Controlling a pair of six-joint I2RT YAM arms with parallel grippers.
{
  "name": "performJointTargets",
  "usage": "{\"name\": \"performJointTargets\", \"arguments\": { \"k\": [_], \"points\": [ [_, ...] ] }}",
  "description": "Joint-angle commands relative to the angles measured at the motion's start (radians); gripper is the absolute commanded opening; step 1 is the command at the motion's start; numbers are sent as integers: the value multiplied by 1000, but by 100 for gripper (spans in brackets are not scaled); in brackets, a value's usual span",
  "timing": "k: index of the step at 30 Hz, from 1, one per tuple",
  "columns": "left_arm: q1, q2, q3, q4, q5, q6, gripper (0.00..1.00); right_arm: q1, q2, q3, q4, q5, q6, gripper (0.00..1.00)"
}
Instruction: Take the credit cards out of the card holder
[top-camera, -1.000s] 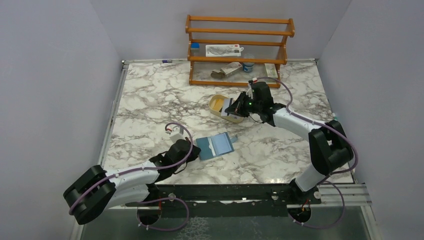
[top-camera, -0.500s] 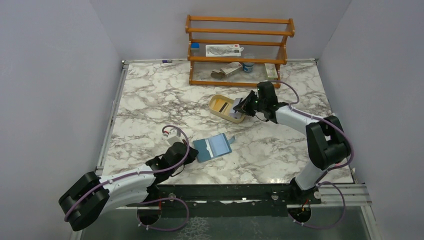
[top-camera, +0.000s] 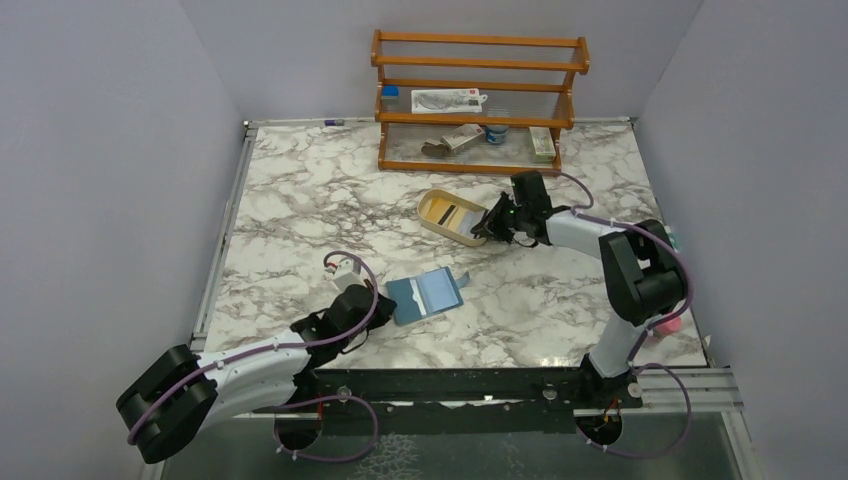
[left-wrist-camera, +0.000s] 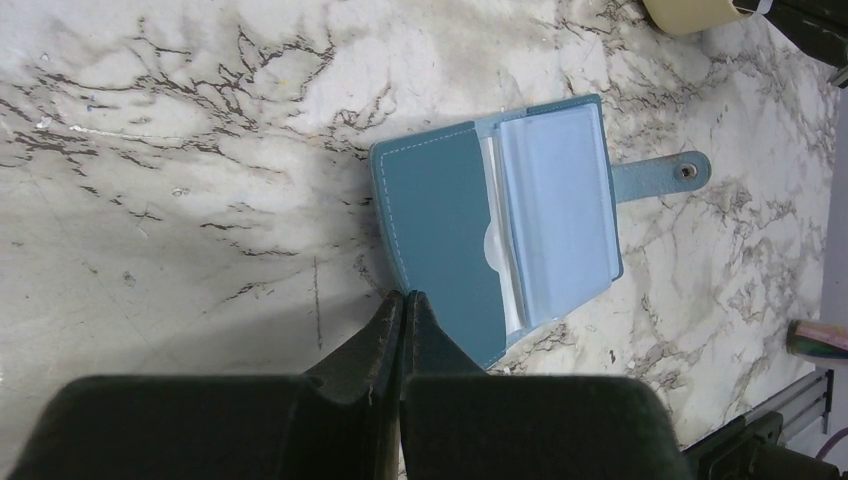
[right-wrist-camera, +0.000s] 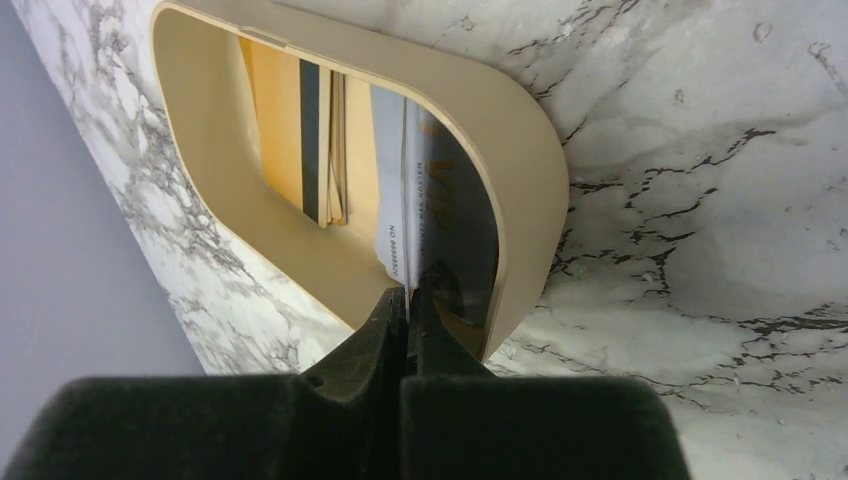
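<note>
The card holder (top-camera: 427, 294) lies open near the middle of the table (top-camera: 300, 190), strap pointing right. The right gripper (top-camera: 490, 224), lower than a second ago, pinches a card (right-wrist-camera: 400, 205) inside the tray (top-camera: 432, 222). The left gripper (top-camera: 378, 305), fingers shut on the holder's left edge, holds it near the near-left corner.

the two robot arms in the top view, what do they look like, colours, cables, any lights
Both arms have white link shells and bulky black joint housings. A lilac cable loops along each one, from base to wrist. The left hand and right hand are black, with dark tapered fingers in the wrist views. A small green light glows on the right wrist. A small white part with a red mark sits by the left wrist.
</note>
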Motion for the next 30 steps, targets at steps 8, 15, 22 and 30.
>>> {"name": "performJointTargets", "arguments": {
  "k": [8, 15, 22, 30],
  "points": [
    [4, 1, -12, -10, -7, -12, 0, -2, 45, 119, -143, 0, -85, 14],
    [5, 4, -18, -6, -8, -16, 0, -2, 20, 223, -314, 108, -175, 23],
    [4, 22, -17, 6, -2, -15, 0, -2, 27, 286, -439, 163, -245, 26],
    [4, 14, -16, -1, -4, -12, 0, -2, -64, 313, -508, 253, -283, 26]
  ]
}}
